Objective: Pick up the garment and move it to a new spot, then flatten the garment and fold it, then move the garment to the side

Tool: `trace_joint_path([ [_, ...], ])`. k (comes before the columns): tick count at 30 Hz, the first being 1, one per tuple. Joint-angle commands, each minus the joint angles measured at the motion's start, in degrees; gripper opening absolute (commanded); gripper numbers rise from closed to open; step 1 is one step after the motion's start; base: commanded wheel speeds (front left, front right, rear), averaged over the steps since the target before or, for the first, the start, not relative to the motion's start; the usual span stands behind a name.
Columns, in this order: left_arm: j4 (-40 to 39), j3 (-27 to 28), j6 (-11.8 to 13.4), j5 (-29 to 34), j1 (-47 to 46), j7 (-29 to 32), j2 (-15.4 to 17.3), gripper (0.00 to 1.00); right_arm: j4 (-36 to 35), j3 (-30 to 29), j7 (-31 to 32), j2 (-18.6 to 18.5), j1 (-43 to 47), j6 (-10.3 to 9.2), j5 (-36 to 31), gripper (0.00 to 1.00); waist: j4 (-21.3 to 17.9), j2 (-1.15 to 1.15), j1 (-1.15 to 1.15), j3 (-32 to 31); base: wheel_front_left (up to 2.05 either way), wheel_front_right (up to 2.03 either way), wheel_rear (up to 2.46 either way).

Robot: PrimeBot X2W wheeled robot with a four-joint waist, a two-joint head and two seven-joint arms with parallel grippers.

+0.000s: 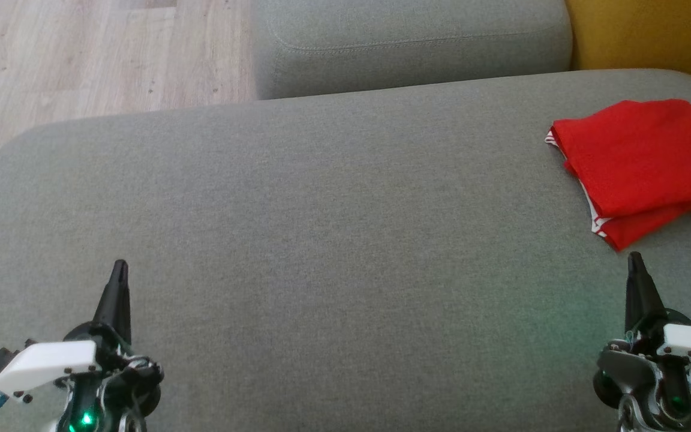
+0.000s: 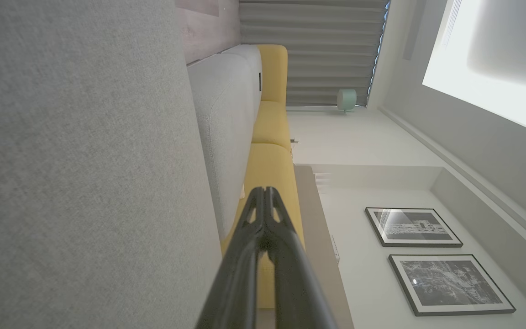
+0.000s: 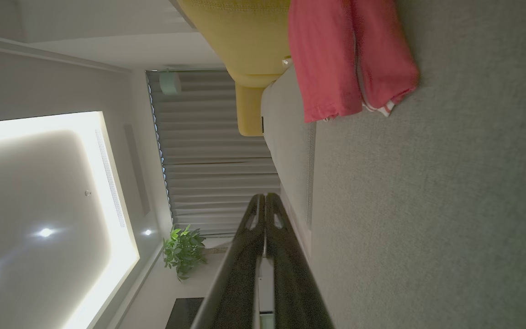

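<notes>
Garment: red garment [image 1: 645,162], folded into a rough rectangle of stacked layers, with white striped trim showing along its left and near edges.
Garment location: far right of the grey seat cushion [image 1: 321,210], lying flat. The head view's frame cuts off its right side.
Garment contact: neither gripper touches it. Its near corner lies just ahead of the right gripper's tip, with a strip of bare cushion between them.
Left gripper [image 1: 120,267]: low at the cushion's near left. The two dark fingers are pressed together to a single point and hold nothing.
Left gripper, wrist view: the fingertips meet with no gap. They point along the cushion toward a second grey cushion [image 2: 226,119] and yellow cushions [image 2: 272,132] beyond.
Right gripper [image 1: 635,258]: low at the cushion's near right. Its fingers are closed tip to tip and empty.
Right gripper, wrist view: the fingers are together, with the garment ahead of them on the cushion and well clear of the tips.
Seat surface: the middle and left of the grey cushion are smooth. A faint green glow falls on the fabric near the right gripper.
Surroundings: wood floor [image 1: 81,54] at the upper left. Two framed pictures [image 2: 412,227] hang on a pale wall. A potted plant [image 3: 183,250] stands beside grey curtains [image 3: 213,151].
</notes>
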Motion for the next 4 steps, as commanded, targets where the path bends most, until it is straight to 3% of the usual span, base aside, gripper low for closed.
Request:
trace_joint_path([
  [1, -1.5, 2.2, -0.4, 0.3, -3.0, 0.6, 0.5, 0.0, -1.8, 0.9, 0.4, -0.8, -3.0, -0.04, 0.1, 0.0, 0.0, 0.0, 0.0, 0.0, 0.0, 0.0, 0.0],
  [4, -1.5, 2.2, -0.4, 0.3, -3.0, 0.6, 0.5, 0.0, -1.8, 0.9, 0.4, -0.8, -3.0, -0.04, 0.1, 0.0, 0.0, 0.0, 0.0, 0.0, 0.0, 0.0, 0.0],
])
